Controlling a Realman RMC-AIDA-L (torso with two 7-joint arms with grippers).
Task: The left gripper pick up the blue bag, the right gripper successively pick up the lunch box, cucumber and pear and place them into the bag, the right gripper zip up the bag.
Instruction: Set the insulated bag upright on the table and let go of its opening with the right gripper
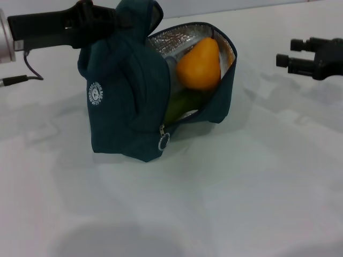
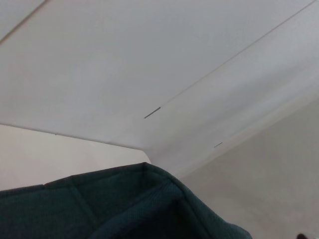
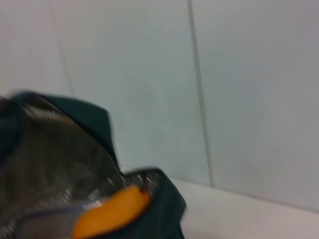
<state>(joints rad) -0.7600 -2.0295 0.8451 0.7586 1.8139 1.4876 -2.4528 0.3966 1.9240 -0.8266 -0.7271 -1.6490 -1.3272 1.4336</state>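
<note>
Two end effectors here: our left end effector [image 1: 115, 21] is clamped on the top of the blue bag [image 1: 126, 91], near the middle on the white surface [image 1: 241, 187]. Bag's unzipped, mouth facing right, with the orange-yellow pear [image 1: 200, 63] sitting on top of the green cucumber [image 1: 181, 106] inside, zipper pull [image 1: 164, 142] dangling at the near edge. Our right end effector [image 1: 289, 53] hangs far right, well apart from the bag, fingers spread with nothing in them.

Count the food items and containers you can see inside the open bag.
3. A yellow-orange pear sits uppermost in the open dark blue insulated bag, a green cucumber lies below it, and a clear lunch box edge shows behind. More may be hidden deeper inside.
</note>
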